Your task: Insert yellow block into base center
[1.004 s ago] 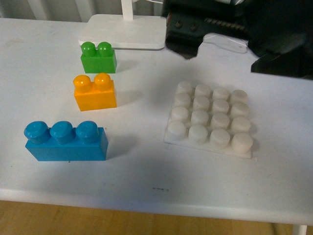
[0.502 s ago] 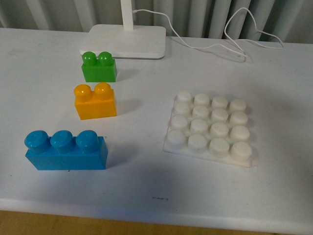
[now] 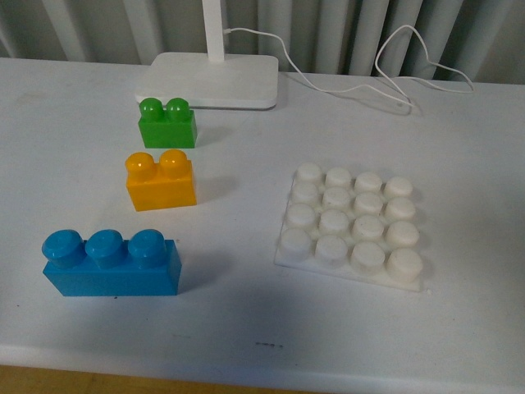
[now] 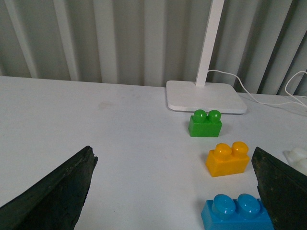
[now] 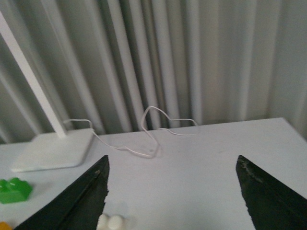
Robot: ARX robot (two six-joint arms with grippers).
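The yellow block (image 3: 161,181) stands on the white table, left of the base (image 3: 353,226), a white plate with a grid of round studs. The block also shows in the left wrist view (image 4: 228,159), just inside the right finger. My left gripper (image 4: 175,184) is open and empty, above the table. My right gripper (image 5: 172,191) is open and empty, above the table near the base, of which a few studs (image 5: 111,222) show at the frame's bottom edge. Neither gripper shows in the front view.
A green two-stud brick (image 3: 167,123) stands behind the yellow block, and a blue three-stud brick (image 3: 111,263) in front of it. A white lamp foot (image 3: 211,80) with a pole and a trailing white cable (image 3: 385,82) is at the back.
A dark arm that covered the back right of the front view one second ago has left the view. The view has shifted a little; the blocks and base stay put.
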